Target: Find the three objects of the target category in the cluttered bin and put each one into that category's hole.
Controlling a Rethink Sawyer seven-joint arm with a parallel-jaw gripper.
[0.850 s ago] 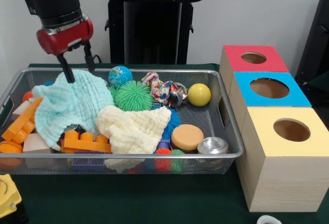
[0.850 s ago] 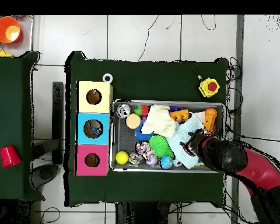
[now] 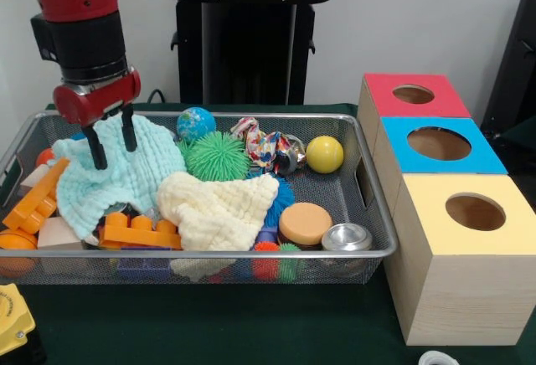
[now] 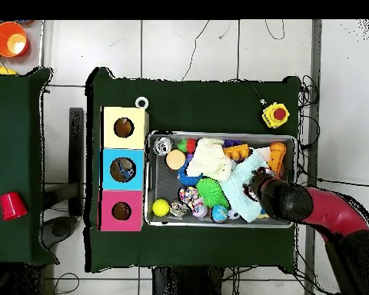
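Wire-mesh bin (image 3: pixel 368 252) on the green tabletop (image 3: pixel 251 323): we see the gripper (image 3: pixel 110 143) with fingers (image 3: pixel 95 149) spread open over a mint cloth (image 3: pixel 117 172) at its left end. We cannot spot any bottles among the toys; the blue-topped hole (image 3: pixel 439 143) sits right of the bin.

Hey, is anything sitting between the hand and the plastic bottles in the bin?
Yes. No bottle shows in either view. The hand has its open fingers on the mint cloth, and a cream cloth lies beside it, both draped over toys in the bin. Any bottles would be hidden under such clutter.
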